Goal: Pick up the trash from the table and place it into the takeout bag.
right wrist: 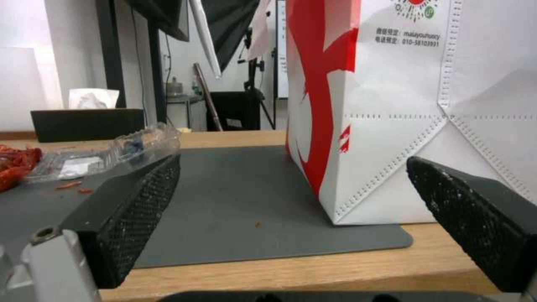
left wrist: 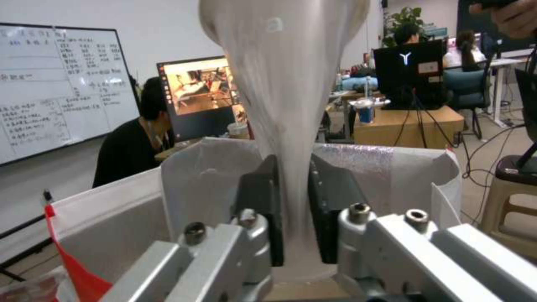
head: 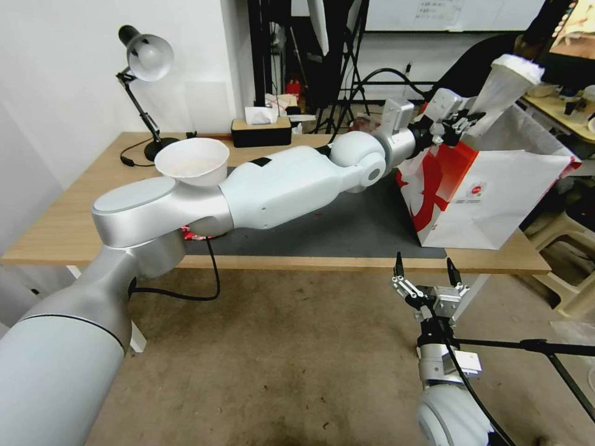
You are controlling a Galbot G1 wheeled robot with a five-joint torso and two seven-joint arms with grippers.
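My left gripper (head: 460,124) is shut on a white paper cup (head: 507,82), pinched flat at its narrow end (left wrist: 291,126), and holds it over the open top of the takeout bag (head: 489,192); the bag's white wall (left wrist: 112,218) lies just below the fingers (left wrist: 263,209). A white round dish (head: 192,161) stands on the table (head: 74,217) behind my left arm. Red food scraps and a clear plastic container (right wrist: 112,151) lie on the dark grey mat (head: 347,229). My right gripper (head: 424,266) (right wrist: 291,163) is open, low at the table's front edge, facing the bag (right wrist: 402,105).
A desk lamp (head: 145,59) and a black tissue box (head: 260,127) stand at the table's back. A pale stool (head: 570,248) sits right of the bag. A black tripod leg (head: 527,344) crosses the floor beside my right arm. People sit at desks behind.
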